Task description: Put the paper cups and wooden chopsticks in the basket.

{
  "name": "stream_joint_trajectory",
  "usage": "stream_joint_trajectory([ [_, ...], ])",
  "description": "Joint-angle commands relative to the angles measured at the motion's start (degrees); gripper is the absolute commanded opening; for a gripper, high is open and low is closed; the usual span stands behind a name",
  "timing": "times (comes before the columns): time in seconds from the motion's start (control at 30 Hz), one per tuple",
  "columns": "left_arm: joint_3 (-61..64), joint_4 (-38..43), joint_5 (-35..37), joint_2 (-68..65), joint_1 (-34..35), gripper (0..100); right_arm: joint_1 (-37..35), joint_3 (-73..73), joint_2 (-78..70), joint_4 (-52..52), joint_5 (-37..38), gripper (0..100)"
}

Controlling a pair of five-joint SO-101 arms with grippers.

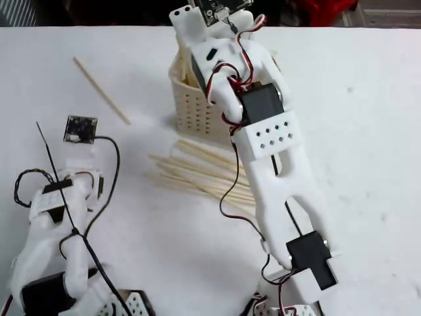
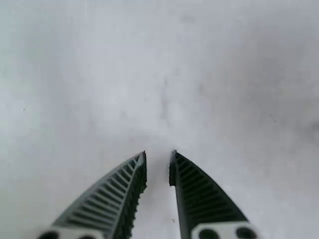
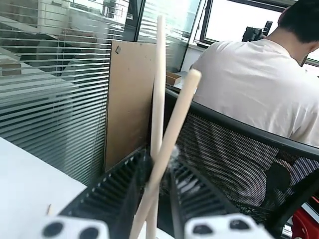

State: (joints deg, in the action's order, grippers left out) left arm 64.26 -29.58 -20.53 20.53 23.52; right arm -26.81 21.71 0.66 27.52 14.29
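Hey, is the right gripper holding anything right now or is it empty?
Holding. The right gripper is shut on two wooden chopsticks, which cross each other in its grip.

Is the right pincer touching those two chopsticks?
Touching. The right wrist view shows the chopsticks crossed inside the right pincer, clamped against both its sides.

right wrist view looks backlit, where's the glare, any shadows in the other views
Right wrist view: window blown out white behind the chopsticks in the right tool. High view: table evenly lit, faint shadows. Left wrist view: table dimmer, unevenly shaded.
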Motion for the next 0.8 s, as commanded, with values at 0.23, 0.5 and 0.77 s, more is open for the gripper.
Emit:
stream_joint_trajectory([
  [0.23, 0.0, 1.2, -0.7, 1.4, -1.4, 10, 0.5, 2.9, 0.4, 0.1, -0.2, 11.7],
  [0.5, 0.0, 1.2, -0.7, 1.4, -1.4, 10, 0.5, 2.9, 0.7, 0.2, -0.2, 11.1],
  [0.77, 0.0, 1.2, -0.7, 1.4, -1.4, 10, 0.2, 3.1, 2.4, 14.3, -0.2, 10.9],
])
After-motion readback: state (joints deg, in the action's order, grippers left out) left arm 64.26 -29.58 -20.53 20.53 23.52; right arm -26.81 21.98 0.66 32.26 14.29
